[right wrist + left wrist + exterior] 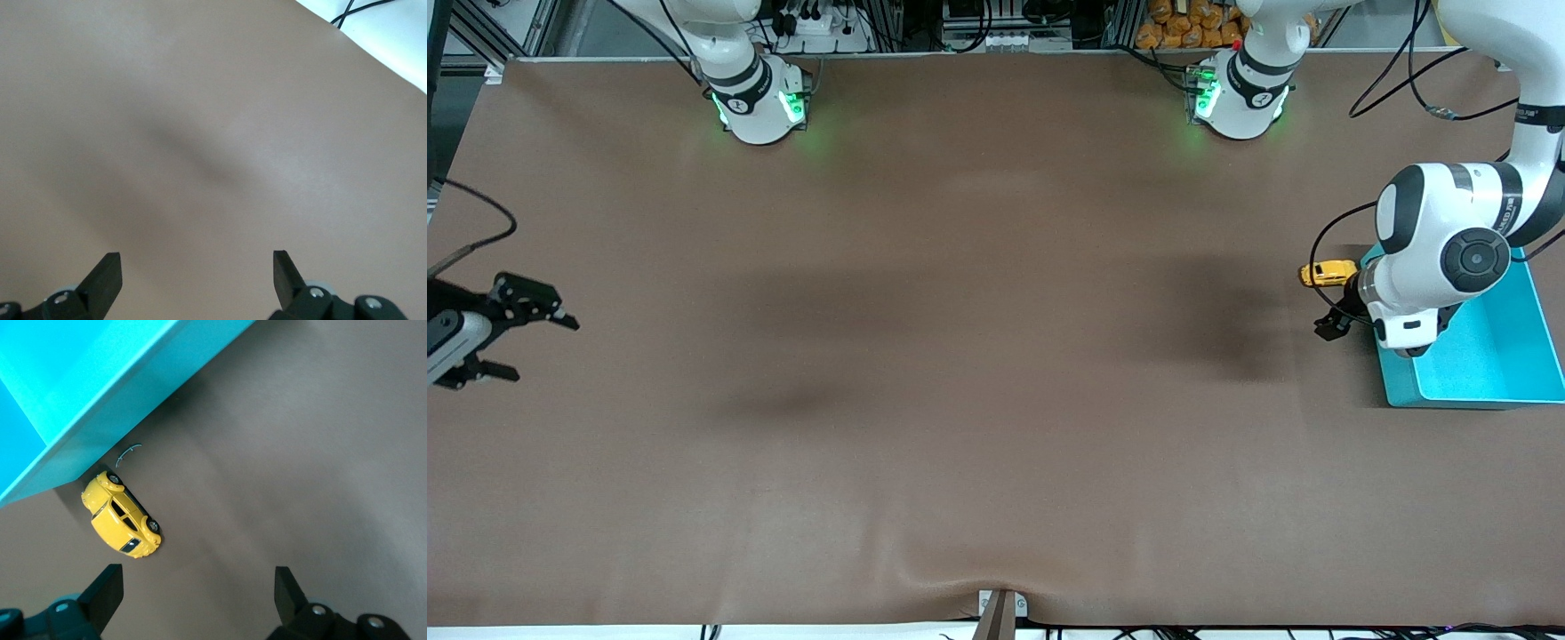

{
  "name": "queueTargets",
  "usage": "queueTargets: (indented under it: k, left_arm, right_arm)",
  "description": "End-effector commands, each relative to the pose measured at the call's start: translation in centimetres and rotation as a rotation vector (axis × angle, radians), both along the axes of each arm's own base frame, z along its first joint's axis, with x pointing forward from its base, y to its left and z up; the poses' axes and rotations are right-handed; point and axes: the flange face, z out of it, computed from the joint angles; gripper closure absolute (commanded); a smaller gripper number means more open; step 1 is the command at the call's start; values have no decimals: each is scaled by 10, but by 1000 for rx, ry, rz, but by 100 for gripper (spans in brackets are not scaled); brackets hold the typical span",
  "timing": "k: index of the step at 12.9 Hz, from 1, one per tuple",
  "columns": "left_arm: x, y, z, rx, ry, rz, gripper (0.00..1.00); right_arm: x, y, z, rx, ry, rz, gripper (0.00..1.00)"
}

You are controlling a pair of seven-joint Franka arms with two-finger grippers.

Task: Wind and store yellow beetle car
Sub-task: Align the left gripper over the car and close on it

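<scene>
The yellow beetle car (1327, 272) stands on the brown table, up against the outer corner of the turquoise bin (1400, 384) at the left arm's end. In the left wrist view the yellow beetle car (122, 515) sits on its wheels beside the bin's wall (100, 400). My left gripper (1336, 318) hangs open well above the table beside the car, which lies a little ahead of one finger (105, 593) and outside the jaws. The left gripper (198, 593) holds nothing. My right gripper (543, 348) is moving, open, at the right arm's end, and in its wrist view the right gripper (197, 273) is over bare table.
A thin curved bit of wire (127, 455) lies on the table between the car and the bin. The left arm's wrist (1449, 258) hangs over the bin's rim. A metal clamp (1000, 613) sits at the table edge nearest the front camera.
</scene>
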Motion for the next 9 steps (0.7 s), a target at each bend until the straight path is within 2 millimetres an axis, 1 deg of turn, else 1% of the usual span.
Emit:
queueTargets:
  k: [1,4,5,7,9]
  left_arm:
    - [-7,2,-16,35,-12,115,0]
    - [-18,6,-34,40,21,149,0]
    - [-26,9,-41,40,28,154,0]
    - [-37,23,-52,37,7,179,0]
    - [-52,42,-65,32,-30,215,0]
  right_arm:
    - [-38,21,13,-36,8,-24,0]
    - [-65,29,24,-65,2,-40,0]
    - [-72,26,26,-64,6,-60,0]
    - [-84,23,33,-60,-1,-71,0]
    - [-91,25,42,-57,9,-155,0]
